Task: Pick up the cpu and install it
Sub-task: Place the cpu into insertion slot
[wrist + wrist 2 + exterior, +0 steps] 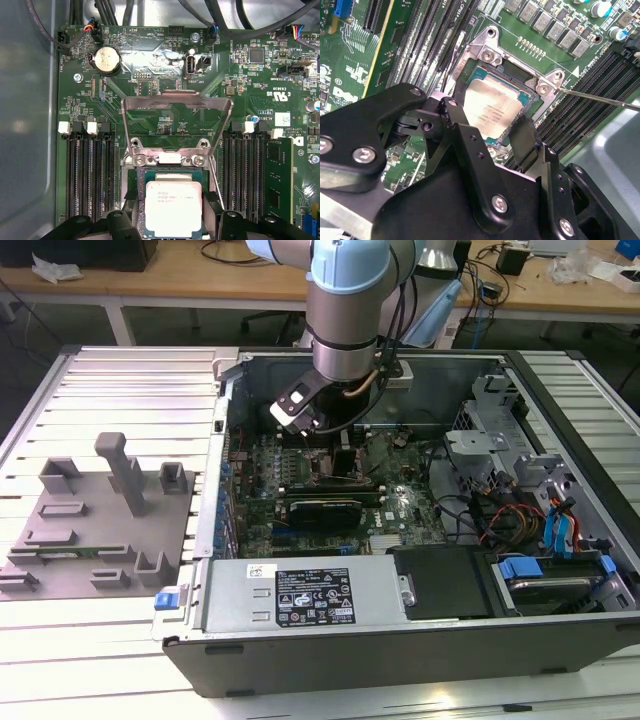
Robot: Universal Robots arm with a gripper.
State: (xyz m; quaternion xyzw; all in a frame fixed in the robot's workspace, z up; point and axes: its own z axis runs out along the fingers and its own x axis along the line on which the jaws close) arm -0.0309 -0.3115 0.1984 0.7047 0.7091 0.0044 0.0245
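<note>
Pale silver cpu point(173, 209), green motherboard point(165, 100), black pincer point(488, 119), grey fixture blocks point(100, 530).

The cpu point(173, 209) is a thin square chip with a pale silver-white metal top, faint print on it, and a darker rim. It lies flat and level in the open socket point(165, 175) on the motherboard point(150, 55). The hinged metal frame point(177, 102) stands raised beside it, and banks of memory slots point(90, 175) flank it.

Tiny print on the cpu point(173, 207), motherboard point(150, 65) and power-supply label point(316, 597) is unreadable.
</note>
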